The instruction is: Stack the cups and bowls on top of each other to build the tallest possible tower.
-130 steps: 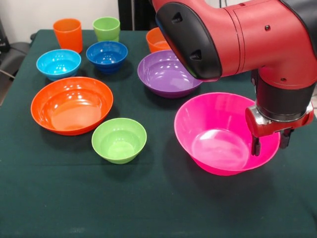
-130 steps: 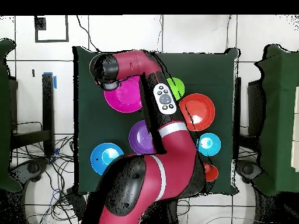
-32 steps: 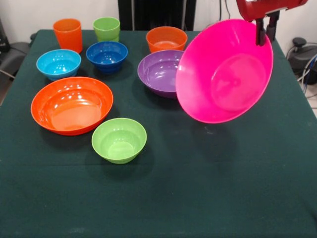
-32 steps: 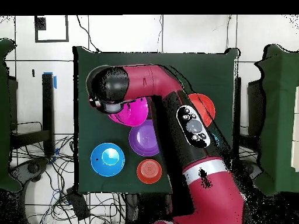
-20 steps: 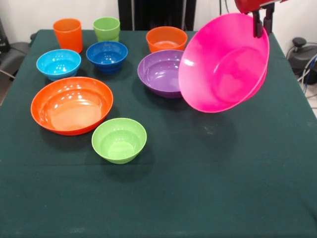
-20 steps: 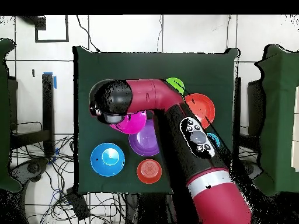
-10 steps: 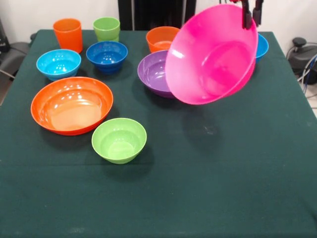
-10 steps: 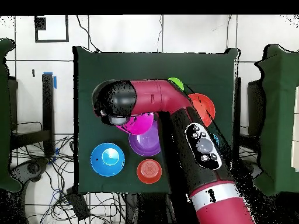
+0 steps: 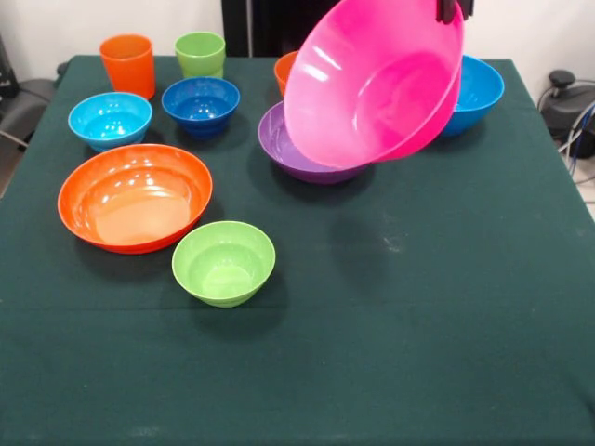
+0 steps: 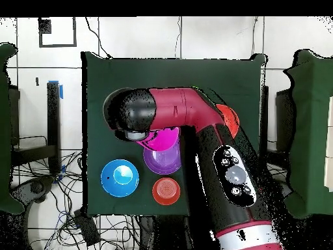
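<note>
A large glossy pink plastic bowl (image 9: 374,84) is held tilted by its rim in the end effector (image 9: 453,9). It is raised above the large glossy purple plastic bowl (image 9: 302,156) near the surface's far edge.

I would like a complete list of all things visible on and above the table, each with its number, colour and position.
pink bowl: one, pink, large, held tilted in the air over the purple bowl
purple bowl: one, purple, large, table centre, partly hidden by the pink one
blue bowl: one, big, blue, behind the pink bowl
wide orange bowl: one, orange, shallow
small bowls: lime-green, light-blue, dark-blue, orange, the orange mostly hidden
cups: orange and lime-green, far corner
table: one, dark green cloth
arm: one, red and black
gripper: one, dark, top edge, on the pink bowl's rim
</note>
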